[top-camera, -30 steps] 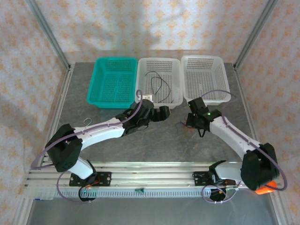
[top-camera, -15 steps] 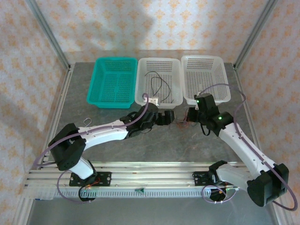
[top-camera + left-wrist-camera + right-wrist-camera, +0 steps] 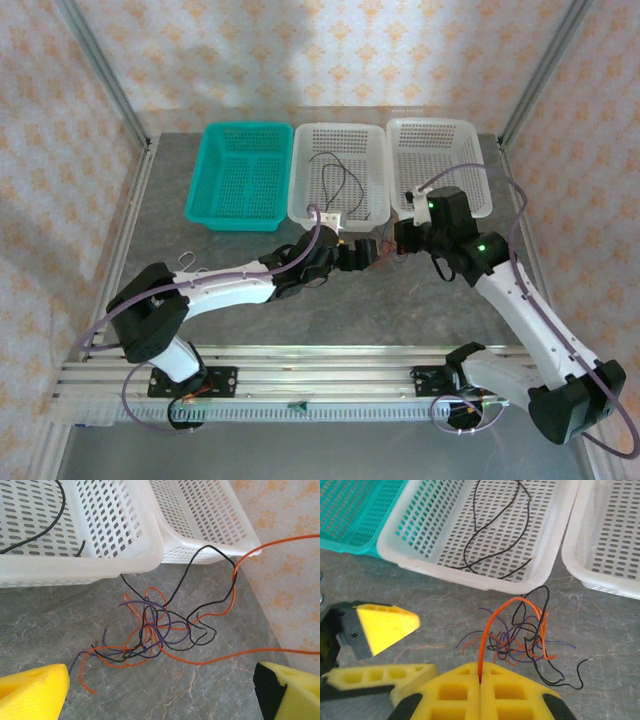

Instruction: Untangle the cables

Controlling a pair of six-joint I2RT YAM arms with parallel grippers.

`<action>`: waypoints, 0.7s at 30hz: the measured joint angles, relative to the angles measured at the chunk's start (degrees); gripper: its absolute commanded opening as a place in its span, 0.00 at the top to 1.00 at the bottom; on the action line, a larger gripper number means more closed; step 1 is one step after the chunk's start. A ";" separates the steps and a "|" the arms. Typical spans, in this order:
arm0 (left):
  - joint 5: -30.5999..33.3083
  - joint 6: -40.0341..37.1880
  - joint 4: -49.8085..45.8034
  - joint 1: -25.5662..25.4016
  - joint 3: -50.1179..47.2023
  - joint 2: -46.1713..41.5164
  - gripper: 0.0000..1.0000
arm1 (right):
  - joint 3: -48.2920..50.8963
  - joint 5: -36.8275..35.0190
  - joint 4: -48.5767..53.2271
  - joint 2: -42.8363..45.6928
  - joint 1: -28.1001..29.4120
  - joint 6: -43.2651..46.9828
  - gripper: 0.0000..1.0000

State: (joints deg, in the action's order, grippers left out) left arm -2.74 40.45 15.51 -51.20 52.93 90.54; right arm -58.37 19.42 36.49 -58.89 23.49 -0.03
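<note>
The cables (image 3: pixel 155 630) lie in a small knot of orange, black and purple wires on the grey table, just in front of the white baskets. My right gripper (image 3: pixel 481 669) is shut on one orange cable (image 3: pixel 489 625), which arches up out of the knot (image 3: pixel 525 637). My left gripper (image 3: pixel 161 685) is open, its yellow fingers (image 3: pixel 35 692) wide apart just short of the knot with nothing between them. From above, the left gripper (image 3: pixel 362 252) and right gripper (image 3: pixel 405 238) flank the tangle (image 3: pixel 385 256). A loose black cable (image 3: pixel 487 525) lies in the middle basket.
Three baskets stand in a row at the back: a teal one (image 3: pixel 212 190), a middle white one (image 3: pixel 340 218) and a right white one (image 3: pixel 440 128). Their front rims sit right behind the tangle. A metal frame post (image 3: pixel 530 80) rises at the back right.
My right arm has swung left and back toward the baskets, drawing the orange cable up. My left gripper has slid right, closer to the knot. Neither gripper's opening has changed.
</note>
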 measured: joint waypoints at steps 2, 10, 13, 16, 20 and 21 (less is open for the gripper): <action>0.00 0.00 0.57 0.00 -0.02 0.26 0.04 | 0.00 1.33 0.04 0.48 0.00 0.66 1.00; -1.36 -0.09 2.82 0.00 -0.02 2.38 0.04 | 0.02 4.87 0.42 1.20 0.00 1.86 1.00; -3.15 -0.48 4.11 0.00 0.07 4.02 0.04 | 0.02 5.42 0.94 1.84 0.00 2.32 1.00; -4.61 -0.90 4.81 0.00 0.85 6.29 0.03 | 0.02 6.56 1.40 2.08 0.00 2.58 1.00; -5.42 -1.11 4.87 -0.09 3.19 9.33 0.02 | 0.02 8.24 1.88 2.47 0.00 3.13 1.00; -5.64 -1.11 4.90 -0.09 4.00 10.19 0.02 | 0.02 8.74 2.03 2.67 0.00 3.28 1.00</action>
State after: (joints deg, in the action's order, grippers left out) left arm -8.38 39.33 20.40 -51.29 56.93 100.73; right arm -58.35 28.16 38.52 -56.23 23.49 3.25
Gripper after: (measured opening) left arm 0.974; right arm 0.048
